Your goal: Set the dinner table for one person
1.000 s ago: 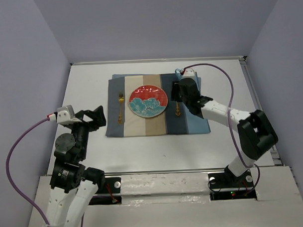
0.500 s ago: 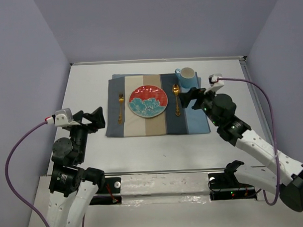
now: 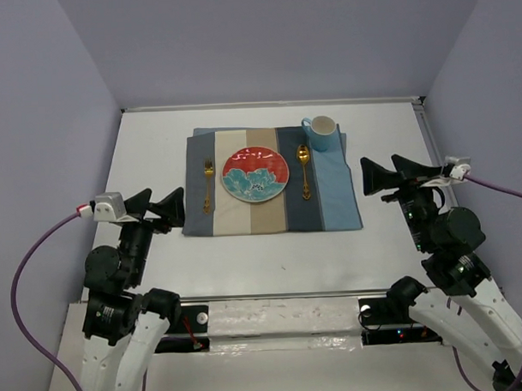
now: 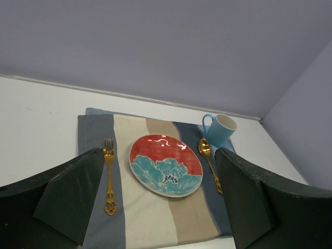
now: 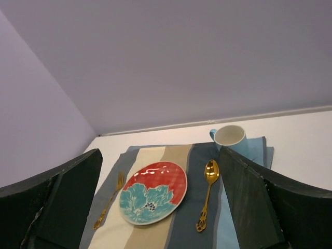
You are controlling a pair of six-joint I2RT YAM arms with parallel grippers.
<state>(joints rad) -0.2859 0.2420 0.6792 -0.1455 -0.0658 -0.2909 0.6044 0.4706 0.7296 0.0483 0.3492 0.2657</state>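
Your left gripper (image 3: 161, 201) hangs above the bare white of the dinner table (image 3: 246, 252), just off the left edge of the striped placemat (image 3: 255, 215). Its jaws are spread wide and you have nothing between them. Your right gripper (image 3: 378, 166) hangs off the placemat's right edge, also spread wide and holding nothing. In both wrist views the dark fingers (image 4: 67, 194) frame the setting from either side without touching any of it.

The dinner table is the big white top running from your arm bases out to the lavender walls (image 3: 264, 41). The placemat lies flat on its far half, roughly centred between the side walls.

On the placemat you have:
- a red and teal flower plate (image 3: 254, 174) in the middle
- a gold fork (image 3: 207, 185) left of the plate on a grey-blue stripe, tines towards the far wall, apart from the plate
- a gold spoon (image 3: 304, 170) right of the plate on the dark stripe, bowl towards the far wall
- a light blue mug (image 3: 321, 133) upright at the far right corner, handle to the left, just beside the spoon's bowl
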